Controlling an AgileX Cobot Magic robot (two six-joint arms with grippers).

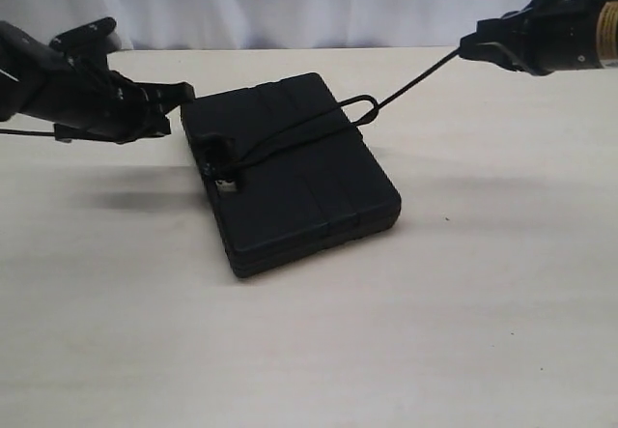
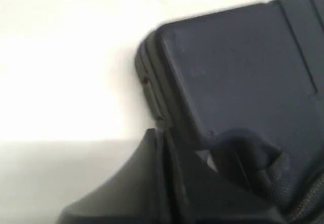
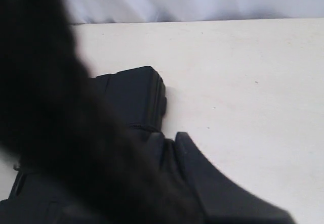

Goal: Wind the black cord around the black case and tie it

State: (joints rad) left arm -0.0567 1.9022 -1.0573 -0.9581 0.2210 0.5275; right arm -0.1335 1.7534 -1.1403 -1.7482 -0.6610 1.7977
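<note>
Black case (image 1: 299,172) lies flat in the middle of the desk (image 1: 483,302). The cord (image 1: 415,82) crosses its top, loops at the right edge and runs taut up to the right fingers (image 1: 480,47), which are closed on it. The left fingers (image 1: 172,93) are closed just beside the case's far left corner; whether they pinch any cord I cannot tell.

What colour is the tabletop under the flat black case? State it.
The smooth tabletop is plain pale cream, clearest in the exterior view.
</note>
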